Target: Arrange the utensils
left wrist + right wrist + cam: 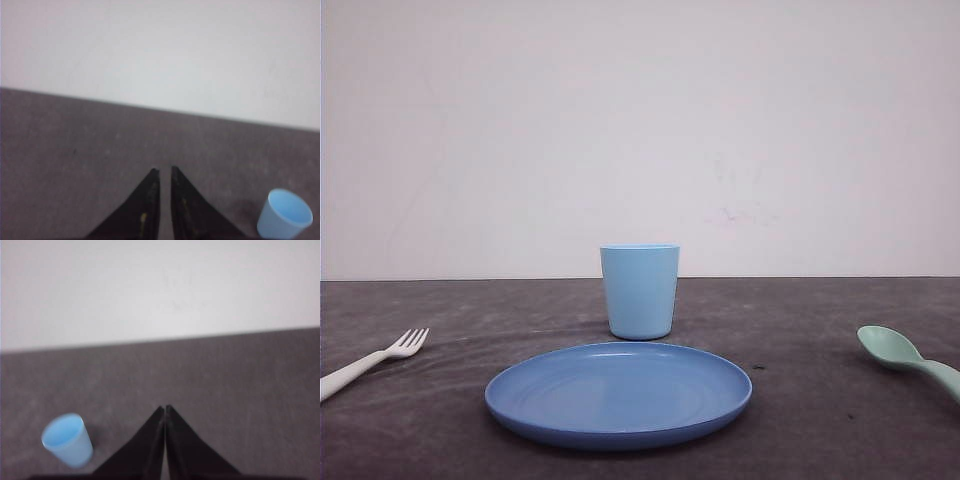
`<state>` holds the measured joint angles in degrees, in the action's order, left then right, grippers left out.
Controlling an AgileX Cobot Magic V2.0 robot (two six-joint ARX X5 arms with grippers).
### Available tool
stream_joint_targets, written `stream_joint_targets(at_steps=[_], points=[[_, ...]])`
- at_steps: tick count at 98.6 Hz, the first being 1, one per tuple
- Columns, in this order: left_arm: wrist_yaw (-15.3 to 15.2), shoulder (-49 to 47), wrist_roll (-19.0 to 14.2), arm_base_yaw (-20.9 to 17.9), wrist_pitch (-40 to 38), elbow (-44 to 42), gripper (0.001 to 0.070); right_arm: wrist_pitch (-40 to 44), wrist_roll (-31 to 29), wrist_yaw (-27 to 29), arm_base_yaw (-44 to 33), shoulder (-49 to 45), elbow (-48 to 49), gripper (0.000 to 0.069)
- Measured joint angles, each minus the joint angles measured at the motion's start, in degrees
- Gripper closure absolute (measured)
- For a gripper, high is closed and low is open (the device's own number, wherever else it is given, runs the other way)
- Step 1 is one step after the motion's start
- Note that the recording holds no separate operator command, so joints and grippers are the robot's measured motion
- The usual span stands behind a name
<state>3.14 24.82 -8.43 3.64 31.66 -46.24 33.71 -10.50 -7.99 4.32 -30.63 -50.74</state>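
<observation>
A dark grey table [820, 420] runs back to a plain white wall [640, 130]. Near its front edge, in the middle, lies a round blue plate [618, 395], flat and bare. Just behind the plate, apart from it, a light blue cup [640, 290] stands upright with its mouth up. Well off to the left of the plate lies a white fork [375, 362], its tines pointing toward the middle of the table and its handle running out past the left edge of the front view. Well off to the right lies a mint-green spoon [908, 358], bowl up and nearest the plate, handle running out to the right. The left gripper [163, 172] hangs above bare table with only a thin slit between its black fingers, holding nothing. The right gripper [165, 409] has its fingertips pressed together, also empty.
</observation>
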Motion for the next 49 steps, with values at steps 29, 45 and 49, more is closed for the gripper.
stream_joint_targets(at_steps=[29, 45, 49], points=[[1.2, 16.2, 4.4, 0.0, 8.0, -4.6, 0.0695, 8.8, 4.8, 0.5, 0.0, -15.4, -2.1, 0.0688], [0.9, 23.3, 5.5, 0.0, 10.5, -4.6, 0.0695, 11.7, 5.5, 2.5, 0.0, -21.6, -2.1, 0.0688], [0.8, 24.5, 5.9, 0.0, 10.6, -4.6, 0.0695, 12.2, 5.7, 3.3, 0.0, -22.8, -2.1, 0.0688]])
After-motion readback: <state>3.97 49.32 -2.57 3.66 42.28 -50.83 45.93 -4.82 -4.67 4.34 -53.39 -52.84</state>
